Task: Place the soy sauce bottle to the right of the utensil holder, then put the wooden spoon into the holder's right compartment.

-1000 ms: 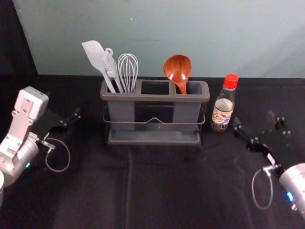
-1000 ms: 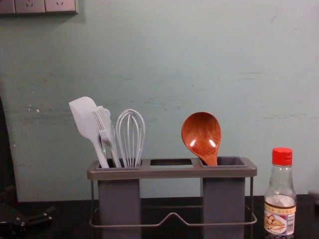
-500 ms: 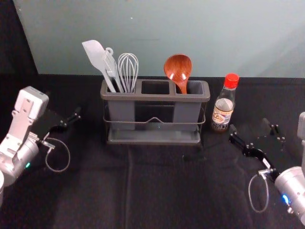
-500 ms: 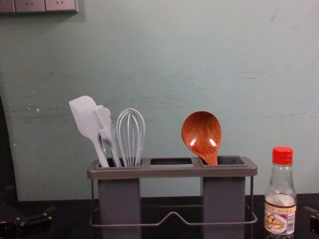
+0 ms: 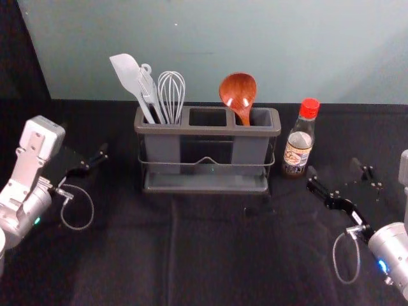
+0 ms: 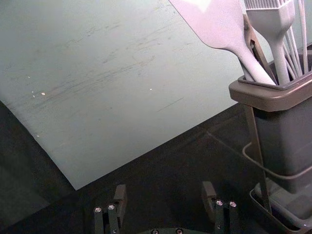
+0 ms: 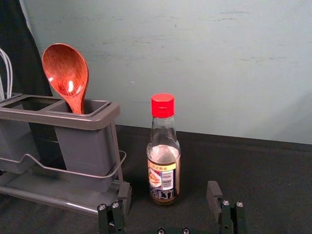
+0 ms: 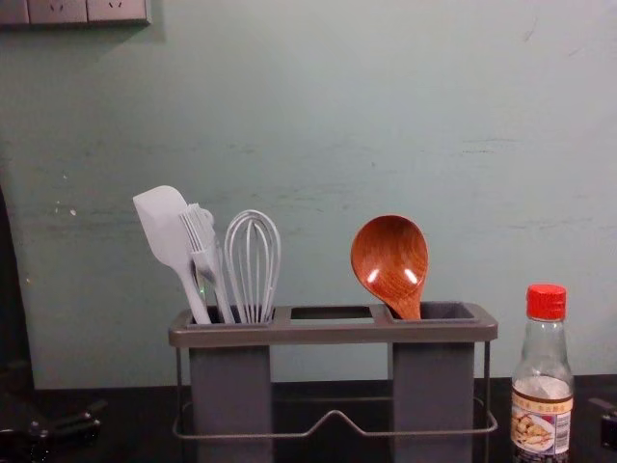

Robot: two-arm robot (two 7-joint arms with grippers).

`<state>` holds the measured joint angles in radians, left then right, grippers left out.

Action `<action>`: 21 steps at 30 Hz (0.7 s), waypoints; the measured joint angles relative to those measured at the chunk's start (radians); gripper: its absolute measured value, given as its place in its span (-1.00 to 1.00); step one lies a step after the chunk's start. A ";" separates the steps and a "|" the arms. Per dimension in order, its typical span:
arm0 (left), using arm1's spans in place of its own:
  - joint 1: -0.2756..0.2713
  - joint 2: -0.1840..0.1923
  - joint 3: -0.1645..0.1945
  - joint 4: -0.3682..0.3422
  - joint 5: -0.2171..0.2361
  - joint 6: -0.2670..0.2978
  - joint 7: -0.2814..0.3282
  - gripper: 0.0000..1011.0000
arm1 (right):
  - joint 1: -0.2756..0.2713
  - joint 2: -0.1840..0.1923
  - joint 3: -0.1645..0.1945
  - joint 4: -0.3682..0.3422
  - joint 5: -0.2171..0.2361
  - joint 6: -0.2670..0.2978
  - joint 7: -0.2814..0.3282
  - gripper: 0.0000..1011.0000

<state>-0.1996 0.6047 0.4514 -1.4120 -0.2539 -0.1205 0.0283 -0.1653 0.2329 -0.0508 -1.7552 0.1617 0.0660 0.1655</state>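
A: Support first. What carries the set-up?

B: Black-covered desk (image 5: 210,255), its back edge meeting a pale green wall (image 5: 210,38).

A: Next in size?

B: Utensil holder (image 5: 207,129), grey, upright, near the desk's back edge. Three openings in a row along the top.

A: Grippers?

B: Left gripper (image 5: 84,138): over the desk's left part, to the left of the holder and clear of it. Fingers apart. Right gripper (image 5: 333,167): over the right part, just on the near side of the bottle and a little to its right, not touching it. Fingers apart; in the right wrist view the bottle stands beyond the gap between them.

A: The soy sauce bottle (image 5: 300,137)?

B: Upright on the desk, right of the holder, near its right end but apart from it. Red cap (image 5: 309,108), dark liquid low in the glass (label (image 7: 162,178) faces the right wrist camera, handy for the record).

A: And the wooden spoon (image 5: 238,89)?

B: In the holder's right compartment (image 5: 248,151), bowl up, handle down inside, tilted slightly left.

A: Remaining tools?

B: White spatula (image 5: 126,73), whisk (image 5: 171,95) and brush (image 8: 200,241), all in the left compartment (image 5: 163,150), working ends up; the spatula leans left.
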 joint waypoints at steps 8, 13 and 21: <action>0.000 0.000 0.000 0.000 0.000 0.000 0.000 0.99 | -0.001 0.000 0.000 -0.001 0.000 0.000 0.000 0.98; 0.000 0.000 0.000 0.000 0.000 0.000 0.000 0.99 | -0.001 0.000 0.000 -0.001 0.000 -0.001 0.000 0.98; 0.000 0.000 0.000 0.000 0.000 0.000 0.000 0.99 | -0.001 0.000 0.000 -0.002 0.000 -0.001 0.000 0.98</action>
<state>-0.1995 0.6047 0.4514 -1.4120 -0.2539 -0.1205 0.0283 -0.1661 0.2330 -0.0507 -1.7571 0.1617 0.0654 0.1650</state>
